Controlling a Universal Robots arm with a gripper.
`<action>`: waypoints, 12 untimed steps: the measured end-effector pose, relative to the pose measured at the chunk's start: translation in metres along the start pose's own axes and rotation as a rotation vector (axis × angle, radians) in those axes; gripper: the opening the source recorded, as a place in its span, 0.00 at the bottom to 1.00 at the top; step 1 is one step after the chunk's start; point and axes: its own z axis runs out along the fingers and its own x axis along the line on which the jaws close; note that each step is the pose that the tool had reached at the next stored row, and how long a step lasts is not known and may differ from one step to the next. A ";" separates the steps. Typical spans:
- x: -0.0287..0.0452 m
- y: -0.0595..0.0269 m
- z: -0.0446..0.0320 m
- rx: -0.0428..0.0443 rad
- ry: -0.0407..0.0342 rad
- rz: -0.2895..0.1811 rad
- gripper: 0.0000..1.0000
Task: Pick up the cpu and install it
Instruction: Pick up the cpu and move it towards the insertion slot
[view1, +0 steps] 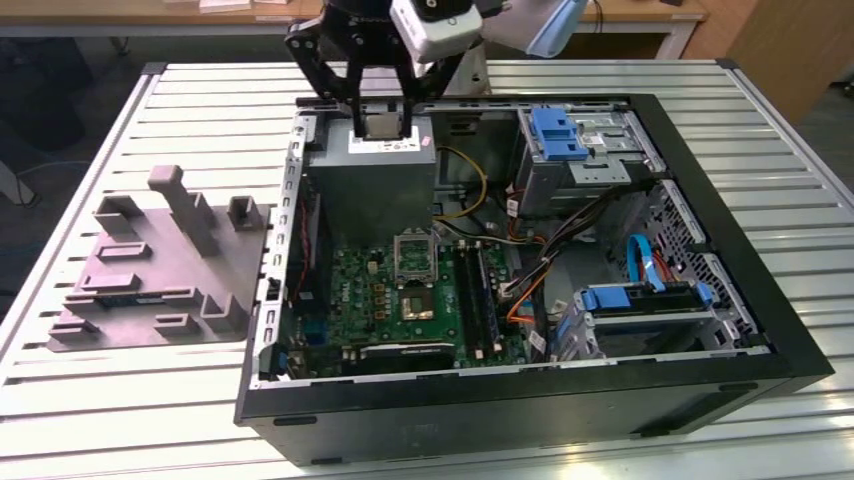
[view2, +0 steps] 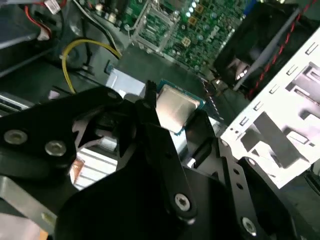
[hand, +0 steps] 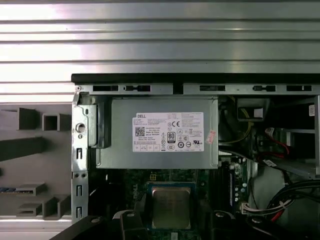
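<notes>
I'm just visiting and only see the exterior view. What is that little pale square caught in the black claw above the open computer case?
Observer: In the second wrist view it is the cpu, a flat square chip with a silvery metal top and a green rim.
Visitor: Is the claw really gripping it?
Observer: Yes. The gripper is shut on it, with one black finger against each of two opposite edges.
Visitor: Is it held straight?
Observer: In the first wrist view its edges run parallel to those of the grey power supply box.
</notes>
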 end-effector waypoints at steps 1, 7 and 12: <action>-0.0004 -0.0028 0.0003 -0.0001 0.0000 0.000 0.47; -0.0019 -0.0256 0.0023 0.0000 0.0001 0.000 0.47; -0.0090 -0.0353 0.0045 -0.0003 -0.0001 0.000 0.47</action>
